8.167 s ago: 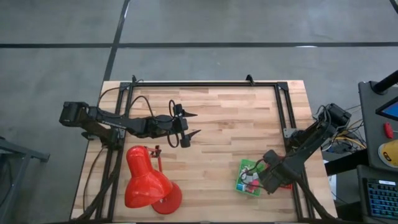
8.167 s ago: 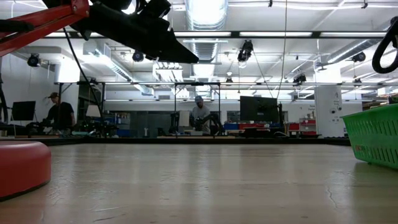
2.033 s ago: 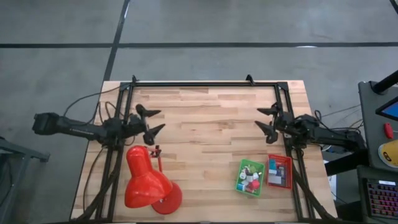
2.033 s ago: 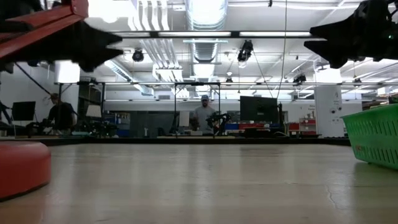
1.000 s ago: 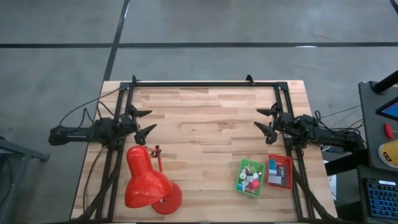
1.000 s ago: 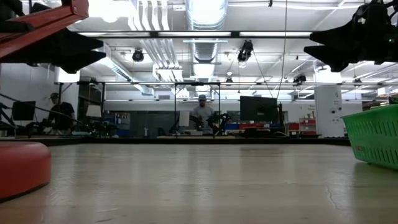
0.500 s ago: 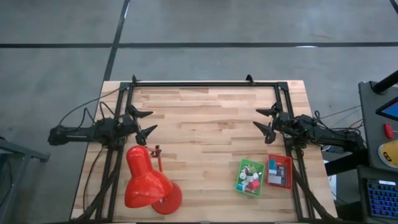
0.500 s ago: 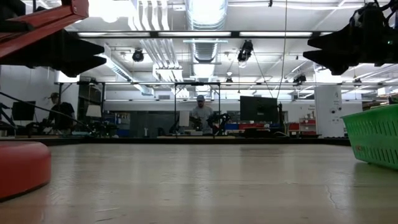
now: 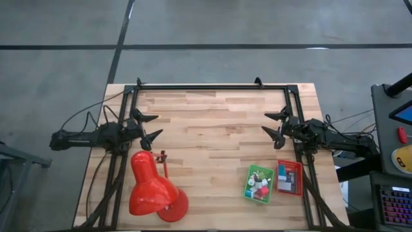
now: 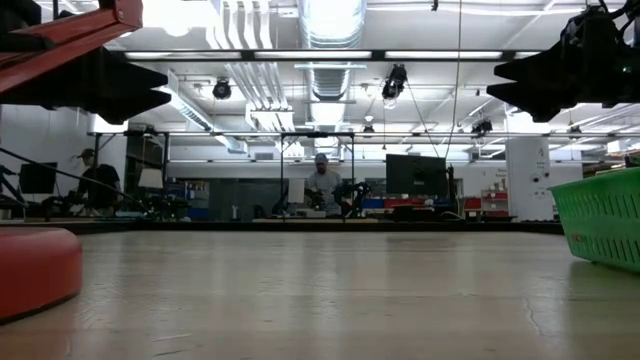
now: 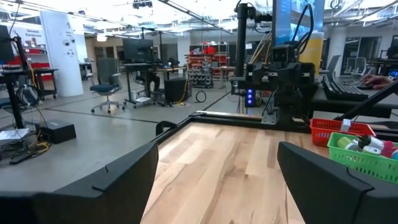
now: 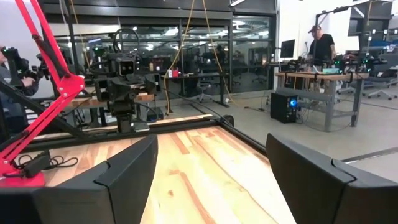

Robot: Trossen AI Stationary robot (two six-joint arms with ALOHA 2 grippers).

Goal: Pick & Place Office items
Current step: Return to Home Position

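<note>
The office items (image 9: pixel 260 183) are small mixed things, some of them rounded, in white, pink, teal and dark colours. They lie piled inside the green and red trays near the table's right near corner, also seen in the left wrist view as office items (image 11: pixel 367 144). My left gripper (image 9: pixel 150 125) hovers open over the table's left side, above the red desk lamp's far end. My right gripper (image 9: pixel 275 125) hovers open over the right side, well behind the trays. Both are empty.
A red desk lamp (image 9: pixel 153 191) stands on the left near part of the table, its base (image 10: pixel 35 268) close to the near edge. A red tray (image 9: pixel 289 178) sits right of the green one. A black frame (image 9: pixel 212 87) rims the table. Bare wood lies between the arms.
</note>
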